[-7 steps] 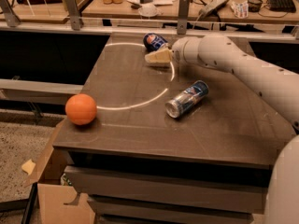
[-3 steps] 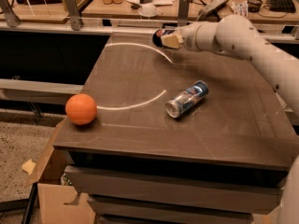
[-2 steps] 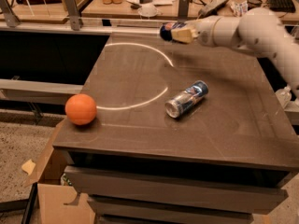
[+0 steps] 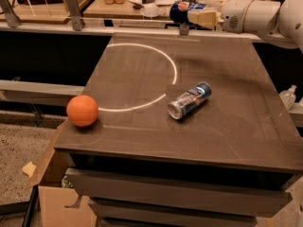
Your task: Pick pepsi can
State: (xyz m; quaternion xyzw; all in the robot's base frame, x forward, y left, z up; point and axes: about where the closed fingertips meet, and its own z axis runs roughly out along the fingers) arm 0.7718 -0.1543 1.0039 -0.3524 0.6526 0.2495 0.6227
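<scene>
Dark blue pepsi can (image 4: pixel 180 11) is clamped in my gripper (image 4: pixel 195 16), raised off the table (image 4: pixel 227 126) at its twelve o'clock edge; the lift looks nearly done, so next I hold firm and level.

my one camera looks down from above and in front of the table (image 4: pixel 222 141), facing its far edge at medium range; the gripper (image 4: pixel 198 16) clasps the pepsi can (image 4: pixel 181 11) at top right.

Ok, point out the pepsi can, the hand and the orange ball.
pepsi can (image 4: pixel 180 12): camera view, its dark blue side.
hand (image 4: pixel 195 17): camera view, between its fingertips, shut on the pepsi can at the top.
orange ball (image 4: pixel 82 110): camera view, its middle.
</scene>
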